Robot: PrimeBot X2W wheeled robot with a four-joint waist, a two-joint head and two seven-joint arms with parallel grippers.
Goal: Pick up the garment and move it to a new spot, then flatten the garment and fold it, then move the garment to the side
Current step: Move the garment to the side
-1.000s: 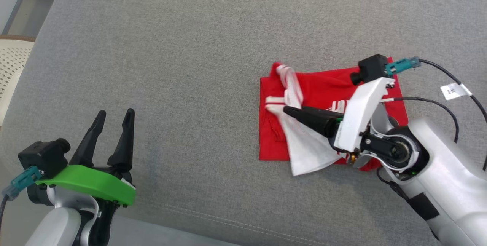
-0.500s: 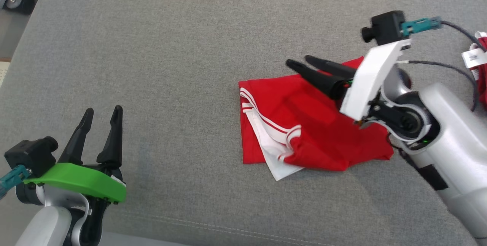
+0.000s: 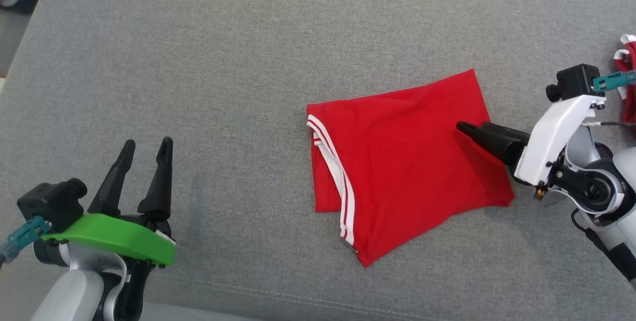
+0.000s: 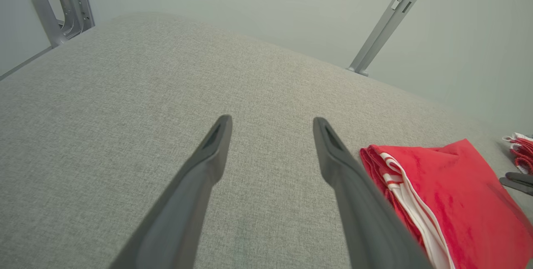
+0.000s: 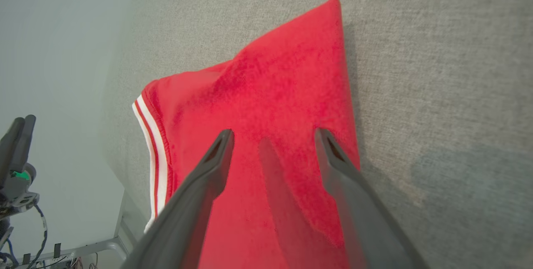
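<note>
The garment (image 3: 402,162) is red with white stripes along one hem and lies folded on the grey padded surface (image 3: 223,62), right of centre. It also appears in the left wrist view as the garment (image 4: 458,202) and in the right wrist view as the garment (image 5: 258,94). My right gripper (image 3: 472,127) hovers over the garment's right edge, fingers pointing left, open with nothing between them; its own view shows the right gripper (image 5: 272,133) spread above the red cloth. My left gripper (image 3: 148,143) stands open at the lower left, well away from the garment, and the left gripper (image 4: 271,120) holds nothing.
Another red and white cloth (image 3: 627,62) lies at the far right edge, seen also as a cloth (image 4: 520,152). Grey metal frame legs (image 4: 62,2) stand beyond the surface's far edge. A stitched seam (image 3: 298,291) runs along the near edge.
My right gripper opened, let go of the cloth and drew back to the right. The garment's flap now lies folded over, red side up. The head camera has shifted.
</note>
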